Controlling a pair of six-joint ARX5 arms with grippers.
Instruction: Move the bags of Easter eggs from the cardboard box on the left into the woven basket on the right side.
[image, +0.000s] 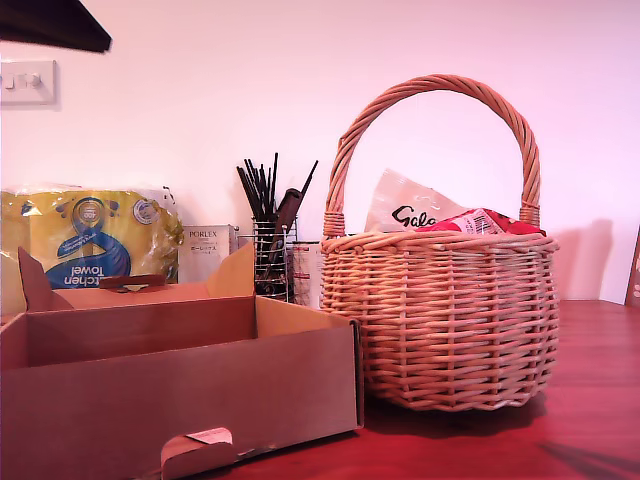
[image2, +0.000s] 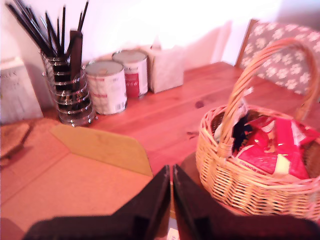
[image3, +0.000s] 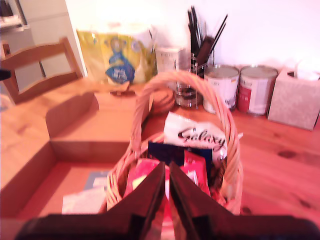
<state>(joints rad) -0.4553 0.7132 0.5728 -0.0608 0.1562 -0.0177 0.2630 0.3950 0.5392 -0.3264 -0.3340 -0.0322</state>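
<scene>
The woven basket (image: 450, 320) stands on the wooden table at the exterior view's right. It holds a white Galaxy bag (image: 410, 210) and a red-and-white bag (image: 480, 222). The brown cardboard box (image: 200, 400) fills the exterior view's lower left, its inside partly hidden there. Part of one gripper shows at the exterior view's top left. My first gripper (image2: 170, 170) is shut, hovering between a box flap (image2: 100, 145) and the basket (image2: 250, 185). My second gripper (image3: 166, 167) is shut above the basket (image3: 125, 170), over the Galaxy bag (image3: 195, 140), a dark blue bag (image3: 175, 150) and red bags (image3: 142, 175). A blurred white and pale blue flat thing (image3: 85, 200) lies in the box (image3: 75, 140).
Along the back wall stand a yellow kitchen towel pack (image: 90, 240), a white Porlex box (image: 205, 250) and a black wire utensil holder (image: 270, 250). Two tins (image2: 106, 87) and a tissue box (image2: 167, 67) stand beside it. Chairs (image2: 285, 55) (image3: 35, 65) flank the table.
</scene>
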